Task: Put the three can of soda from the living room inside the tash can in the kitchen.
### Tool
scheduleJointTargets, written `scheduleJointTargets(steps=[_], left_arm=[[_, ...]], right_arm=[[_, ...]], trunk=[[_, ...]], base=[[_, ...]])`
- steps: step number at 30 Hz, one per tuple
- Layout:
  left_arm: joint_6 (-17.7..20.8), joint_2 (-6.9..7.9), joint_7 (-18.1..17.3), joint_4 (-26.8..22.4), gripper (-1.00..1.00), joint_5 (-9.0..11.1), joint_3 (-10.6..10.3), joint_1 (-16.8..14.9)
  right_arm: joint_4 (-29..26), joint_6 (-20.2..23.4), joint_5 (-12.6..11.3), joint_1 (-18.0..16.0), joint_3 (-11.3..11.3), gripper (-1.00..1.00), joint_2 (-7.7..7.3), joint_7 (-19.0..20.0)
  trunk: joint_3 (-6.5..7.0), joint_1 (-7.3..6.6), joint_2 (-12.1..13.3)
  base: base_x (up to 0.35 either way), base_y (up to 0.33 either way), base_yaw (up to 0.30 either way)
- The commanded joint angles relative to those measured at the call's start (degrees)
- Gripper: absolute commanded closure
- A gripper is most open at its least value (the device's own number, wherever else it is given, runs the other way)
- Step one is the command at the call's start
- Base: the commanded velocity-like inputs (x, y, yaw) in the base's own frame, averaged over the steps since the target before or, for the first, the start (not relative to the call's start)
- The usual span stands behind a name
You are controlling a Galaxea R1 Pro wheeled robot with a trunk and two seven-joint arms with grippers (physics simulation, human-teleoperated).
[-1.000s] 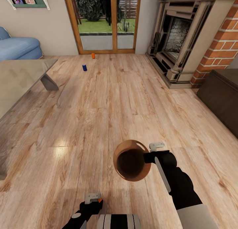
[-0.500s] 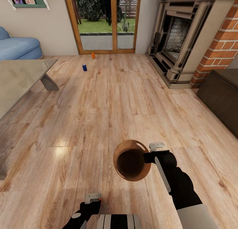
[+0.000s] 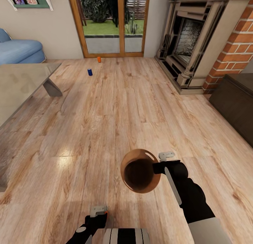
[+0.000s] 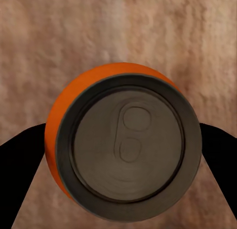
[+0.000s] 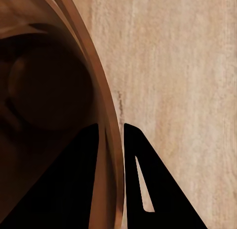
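Tash can (image 3: 140,171) hangs over the plank floor (image 3: 116,114), its rim pinched by the right claw (image 3: 158,164). Left claw (image 3: 98,213) squeezes an orange can (image 4: 123,145). Two more cans, blue (image 3: 90,72) and orange (image 3: 99,59), wait by the glass doors (image 3: 112,22). No can is binned yet, I think.

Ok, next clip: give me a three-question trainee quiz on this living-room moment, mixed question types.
1. True or false: the left tool is shut on an orange can.
2. What does the right tool grip? A) sofa B) the bin's rim C) blue can
3. Fill in: a blue can and another orange can stand on the floor near the glass ____.

Key: 1 true; 2 B; 3 doors.
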Motion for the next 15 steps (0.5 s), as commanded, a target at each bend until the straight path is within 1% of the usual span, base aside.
scheduleJointTargets(steps=[1, 15], left_arm=[[0.00, 0.00, 0.02, 0.01, 1.00, -0.07, 0.01, 0.01], [0.00, 0.00, 0.04, -0.01, 1.00, -0.04, 0.05, 0.04]], right_arm=[[-0.02, 0.00, -1.03, -0.01, 0.02, 1.00, 0.02, 0.28], [0.05, 0.00, -1.03, -0.01, 0.03, 1.00, 0.08, 0.24]], trunk=[[0.00, 0.00, 0.00], [0.00, 0.00, 0.00]], base=[[0.000, 0.000, 0.000], [0.000, 0.000, 0.000]])
